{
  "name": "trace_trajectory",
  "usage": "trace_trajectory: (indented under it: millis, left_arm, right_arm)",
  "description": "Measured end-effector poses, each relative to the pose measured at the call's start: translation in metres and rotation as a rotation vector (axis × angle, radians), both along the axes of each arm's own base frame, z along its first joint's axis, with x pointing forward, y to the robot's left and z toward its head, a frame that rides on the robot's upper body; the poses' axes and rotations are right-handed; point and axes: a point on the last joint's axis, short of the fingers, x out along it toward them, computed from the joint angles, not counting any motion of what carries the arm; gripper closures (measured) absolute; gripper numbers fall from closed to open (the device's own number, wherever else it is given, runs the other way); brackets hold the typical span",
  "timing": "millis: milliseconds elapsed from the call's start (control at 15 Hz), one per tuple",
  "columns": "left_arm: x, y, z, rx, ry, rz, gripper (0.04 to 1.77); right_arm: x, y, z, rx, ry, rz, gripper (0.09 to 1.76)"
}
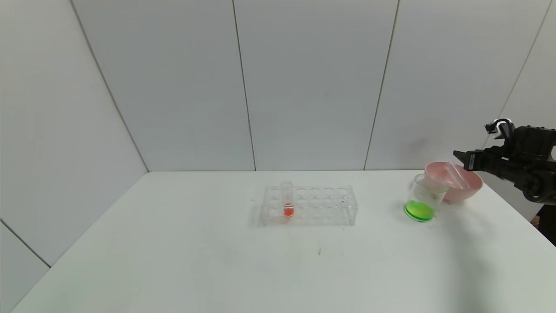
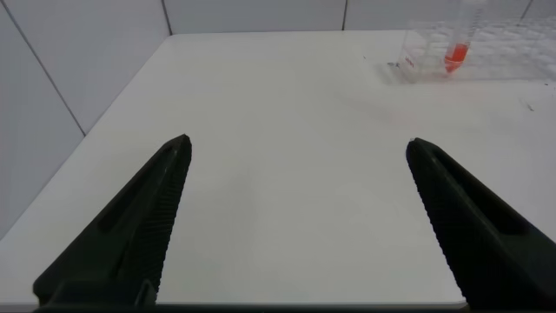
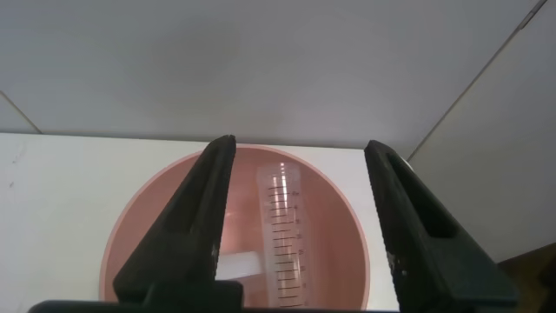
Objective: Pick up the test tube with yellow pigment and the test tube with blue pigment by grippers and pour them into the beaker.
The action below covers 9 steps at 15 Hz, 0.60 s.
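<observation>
My right gripper (image 3: 300, 165): raised at the far right edge of the table, directly above the pink bowl; its fingers (image 3: 187, 230) stand spread apart, with nothing pinched between them.
Test tube below my right gripper (image 3: 285, 235): a clear graduated tube lying tilted inside the pink bowl, seen in the gap between my spread fingers and touching neither; no liquid shows in it, so I cannot tell whether it held the yellow or the blue pigment.
Pink bowl (image 1: 471, 184): under my right gripper, near the table's far right corner; a second clear shape lies in it beside the tube, too blurred to name.
Beaker (image 1: 423, 198): just beside the pink bowl, on the side toward my left gripper, below and short of my right fingertips; bright green liquid covers its bottom.
My left gripper (image 2: 295, 152): raised over bare table (image 2: 287, 200), well apart from the beaker; its fingers (image 2: 139, 226) are spread wide and carry nothing.
Tube rack (image 1: 309, 205): clear, ahead of my left gripper and between my two grippers.
Red-orange tube (image 1: 287, 200): upright in the rack, in a hole near the end closest to my left gripper.
</observation>
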Motion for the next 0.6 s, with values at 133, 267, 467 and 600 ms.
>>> trace_trajectory:
  millis: [133,267,467,600]
  left_arm:
    - [0.000,0.000,0.000,0.000,0.000,0.000,0.05]
    - [0.000,0.000,0.000,0.000,0.000,0.000,0.05]
    - [0.000,0.000,0.000,0.000,0.000,0.000,0.05]
    - [0.000,0.000,0.000,0.000,0.000,0.000,0.05]
  right_arm:
    - [-0.002,0.001,0.004,-0.002,-0.003,0.002,0.60]
    - [-0.006,0.003,0.010,-0.002,-0.010,0.010,0.49]
    - [-0.016,0.015,0.027,-0.002,-0.030,0.035,0.38]
    - [-0.025,0.032,0.042,-0.001,-0.048,0.066,0.33]
